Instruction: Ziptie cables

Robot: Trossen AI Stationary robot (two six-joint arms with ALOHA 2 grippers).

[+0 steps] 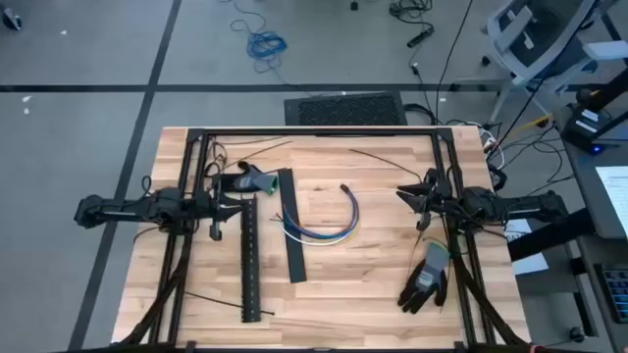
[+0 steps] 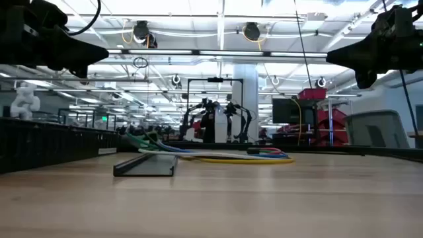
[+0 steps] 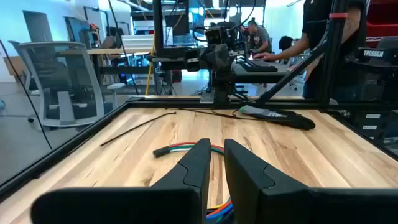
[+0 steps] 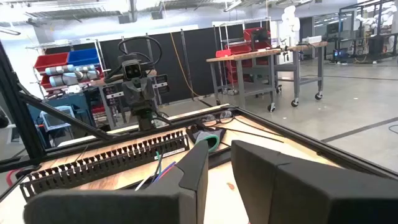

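Note:
The cables (image 1: 329,230), a curved bundle of blue, white and yellow wires with a small dark connector (image 1: 345,188), lie flat on the wooden table's middle. The low view shows them too (image 2: 225,157). My left gripper (image 1: 231,208) hovers above the table's left side and points toward the cables (image 3: 186,149). Its fingers (image 3: 216,146) are nearly together with nothing between them. My right gripper (image 1: 402,196) hovers above the right side and faces the cables (image 4: 158,174). Its fingers (image 4: 219,146) are likewise nearly together with nothing between them.
A flat black channel strip (image 1: 292,240) and a slotted black duct (image 1: 248,260) lie left of the cables. One glove (image 1: 253,181) lies at the far left, another (image 1: 427,279) at the near right. Thin black strips (image 1: 257,147) (image 1: 378,159) (image 1: 211,299) lie scattered.

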